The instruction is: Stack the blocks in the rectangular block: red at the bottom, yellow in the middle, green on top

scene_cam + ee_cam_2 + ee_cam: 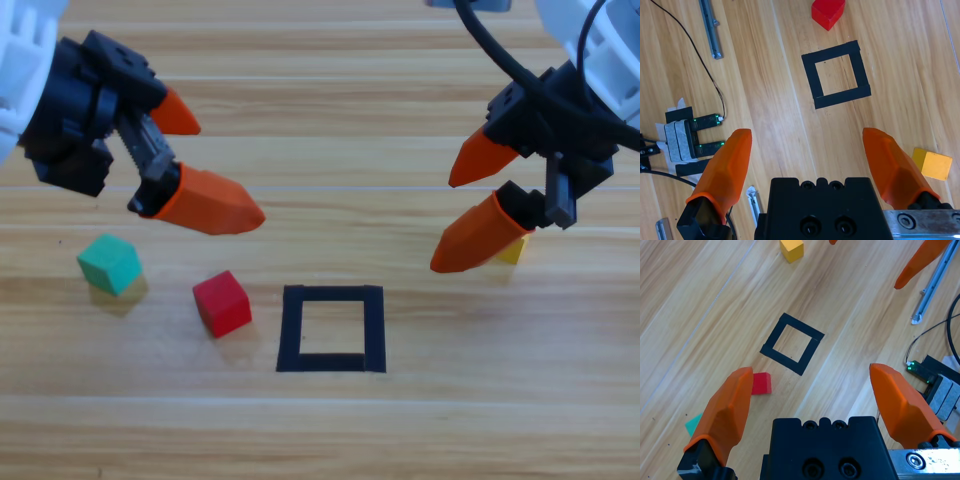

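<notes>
The red cube (222, 303) lies just left of the black tape outline (292, 328), which holds nothing. Farther left sits the teal-green cube (109, 263). The yellow cube (514, 250) is at the right, mostly hidden behind my right gripper's lower jaw. My left gripper (228, 170) hovers open above and behind the red and green cubes, holding nothing. My right gripper (443, 225) hangs open and empty over the yellow cube. The left wrist view shows red (761, 383), green (692, 424), yellow (791, 249) and the outline (804, 325). The right wrist view shows yellow (932, 164), red (828, 12) and the outline (830, 51).
Off the working area, the wrist views show a metal rail (709, 27), thin black cables and a black device with green lights (690, 137), also seen from the left wrist as the device (935, 380) and the rail (935, 280).
</notes>
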Robot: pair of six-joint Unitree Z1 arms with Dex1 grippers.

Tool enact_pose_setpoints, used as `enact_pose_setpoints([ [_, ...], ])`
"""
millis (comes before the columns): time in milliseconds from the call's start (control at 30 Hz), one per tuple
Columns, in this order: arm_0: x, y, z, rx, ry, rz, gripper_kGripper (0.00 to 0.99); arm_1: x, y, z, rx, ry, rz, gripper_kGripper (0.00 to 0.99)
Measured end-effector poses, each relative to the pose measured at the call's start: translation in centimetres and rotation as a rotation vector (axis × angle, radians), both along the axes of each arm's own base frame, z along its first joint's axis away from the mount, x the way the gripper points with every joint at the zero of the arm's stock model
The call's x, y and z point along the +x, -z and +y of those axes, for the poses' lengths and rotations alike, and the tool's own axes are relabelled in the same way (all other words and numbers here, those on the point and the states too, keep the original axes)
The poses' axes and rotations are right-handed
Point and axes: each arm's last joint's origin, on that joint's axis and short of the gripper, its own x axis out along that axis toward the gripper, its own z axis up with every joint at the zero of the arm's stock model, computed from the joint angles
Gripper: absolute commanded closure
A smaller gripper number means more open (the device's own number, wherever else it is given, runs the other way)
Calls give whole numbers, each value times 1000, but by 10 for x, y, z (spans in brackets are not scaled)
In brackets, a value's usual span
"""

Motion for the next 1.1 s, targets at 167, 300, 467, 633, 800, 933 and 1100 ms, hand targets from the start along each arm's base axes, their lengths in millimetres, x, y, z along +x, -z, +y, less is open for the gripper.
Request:
enact_pose_setpoints([
  [167,0,1,0,3,-1,4,0,0,0,0,0,0,0,14],
  [300,-1,6,1,11,-10,17,0,0,0,0,0,0,0,14],
  [467,0,7,1,4,-36,29,0,2,0,-1,-3,96,51,14],
  [633,1,8,5,-29,-196,99,0,23,3,-9,-11,289,61,16],
  [800,8,14,17,-85,-503,186,0,59,15,-14,-88,577,-14,16],
  [933,9,28,28,-133,-799,263,1,81,42,-4,-173,639,-25,14],
  [1100,17,42,23,-118,-979,363,0,97,75,3,-284,661,-44,16],
])
